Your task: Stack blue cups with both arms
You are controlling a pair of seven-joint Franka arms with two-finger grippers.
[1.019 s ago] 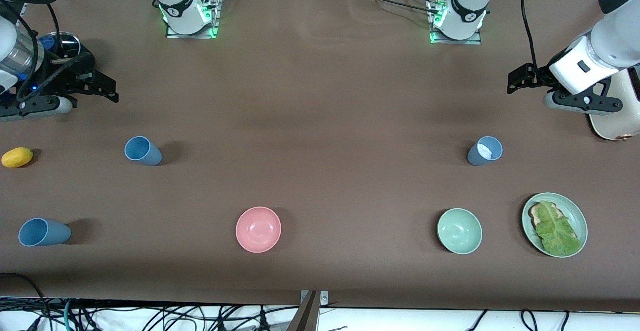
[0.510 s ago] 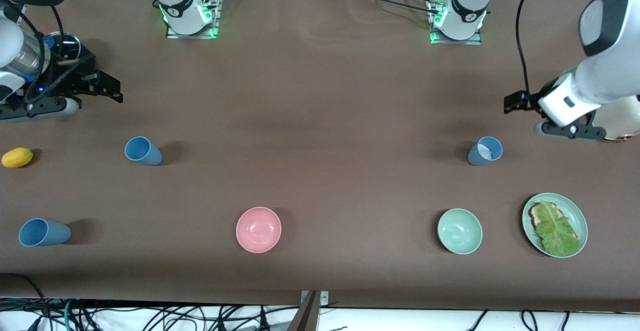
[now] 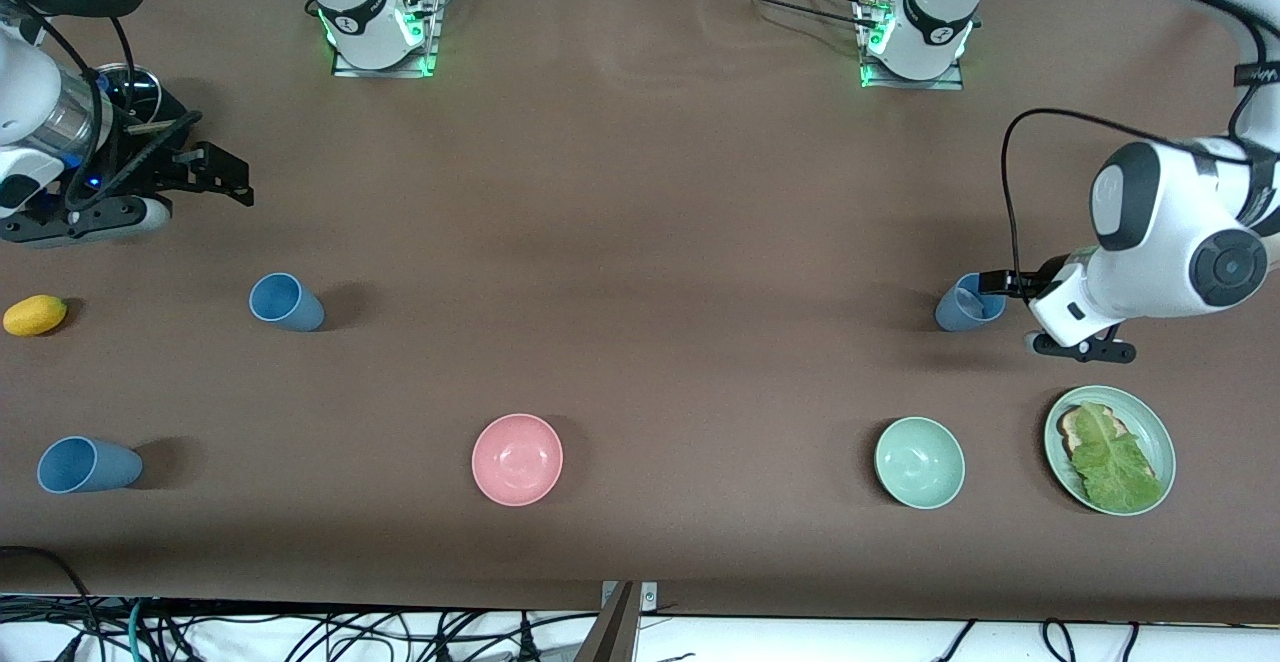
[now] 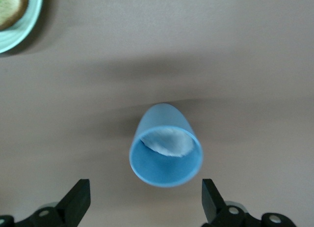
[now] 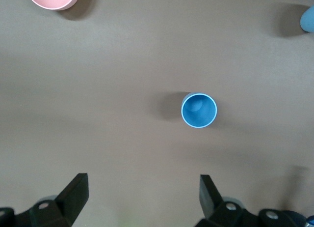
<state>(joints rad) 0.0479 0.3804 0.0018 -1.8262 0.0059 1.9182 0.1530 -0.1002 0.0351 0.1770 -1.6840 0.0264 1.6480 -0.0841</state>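
While all three blue cups stand apart and upright on the table [image 3: 640, 242], the step in hand is the approach, with nothing gripped yet. At the right edge of the front view, the left gripper [image 3: 990, 285] hangs just over the greyer blue cup [image 3: 968, 304], its jaws spread wide; in the left wrist view that cup [image 4: 166, 146] sits centred between the black fingers [image 4: 78, 202]. At the upper left of the frame, the right gripper [image 3: 225, 174] hovers with jaws apart, above the middle-left blue cup [image 3: 285, 302]. The third cup [image 3: 85, 465] stands at the lower left corner. Judging by this, the left arm next needs to descend and close on its cup, while the right arm stays hovering where it is.
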